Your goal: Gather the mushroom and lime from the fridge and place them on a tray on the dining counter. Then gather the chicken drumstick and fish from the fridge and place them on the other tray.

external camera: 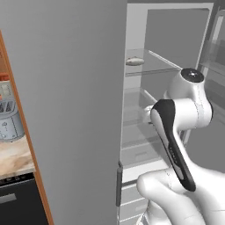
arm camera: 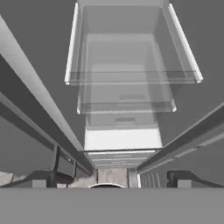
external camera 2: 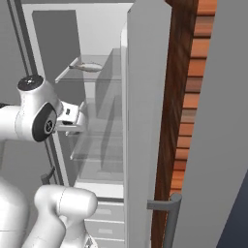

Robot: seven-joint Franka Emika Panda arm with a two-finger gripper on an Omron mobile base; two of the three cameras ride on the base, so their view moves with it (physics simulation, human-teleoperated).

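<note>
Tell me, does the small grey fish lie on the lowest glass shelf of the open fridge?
No, the fish lies on the top glass shelf.

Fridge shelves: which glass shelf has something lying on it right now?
The top glass shelf of the fridge: a small silvery fish lies on it. The glass shelves below it look bare.

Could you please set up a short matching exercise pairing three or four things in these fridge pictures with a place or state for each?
Things:
1. fish
2. fridge
3. gripper
4. toaster

Places or states:
a. jaws spread wide, nothing between them
b. doors swung open
c. lying on the upper glass shelf
d. standing on the counter off to the left

Pairs: 1-c, 2-b, 3-a, 4-d
</note>
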